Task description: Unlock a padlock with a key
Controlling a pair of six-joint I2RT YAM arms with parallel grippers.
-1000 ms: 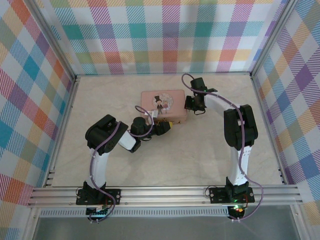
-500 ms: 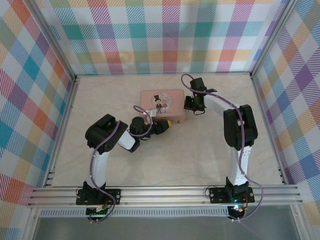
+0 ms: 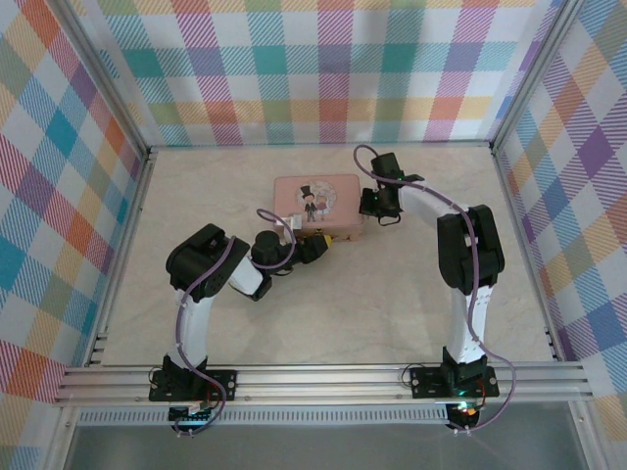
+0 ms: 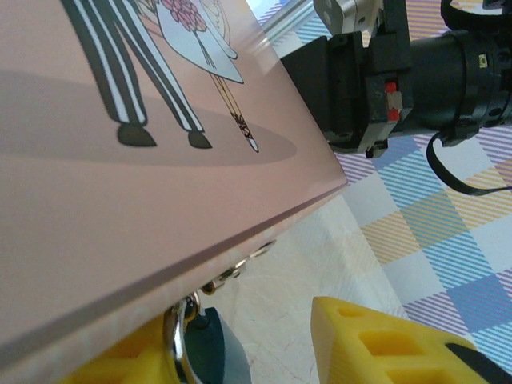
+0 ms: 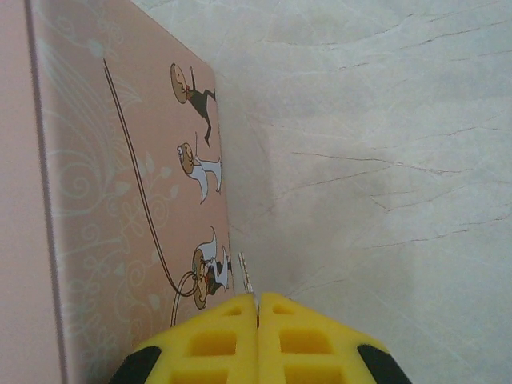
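surface: pale marble-patterned table (image 3: 411, 323), with aluminium rails (image 3: 323, 377) along its 6 o'clock edge.
room: walls (image 3: 333, 69) of pastel plaid close it in at 9, 12 and 3 o'clock.
pink tin: (image 3: 320, 204) lies flat, lid up, toward 12 o'clock from the table's middle, with a cartoon couple printed on the lid.
left gripper: (image 3: 326, 244) sits at the tin's 6 o'clock edge. Its yellow fingers (image 4: 384, 344) stand apart and clamp nothing, and bare table shows between the padlock and the 3 o'clock finger.
padlock: (image 4: 214, 346) has a teal body and a metal shackle. It sits between the left fingers under the tin's rim, just beside the 9 o'clock finger.
right gripper: (image 5: 258, 308) is at the tin's 3 o'clock side, tips pressed together on the key.
key: (image 5: 246, 276) is a thin silvery blade pointing out of the closed tips, just beside the tin's wall. Whether it touches the wall cannot be told.
in the way: the tin's overhanging lid hides part of the shackle, and the tin's corner lies between the two grippers.
view differences: the top view takes in both arms and the whole tin, but padlock and key are too small to tell there. The left wrist view catches the right arm's wrist (image 4: 384, 72) beyond the tin's corner at 1 o'clock. The right wrist view shows small figures printed on the tin's wall.
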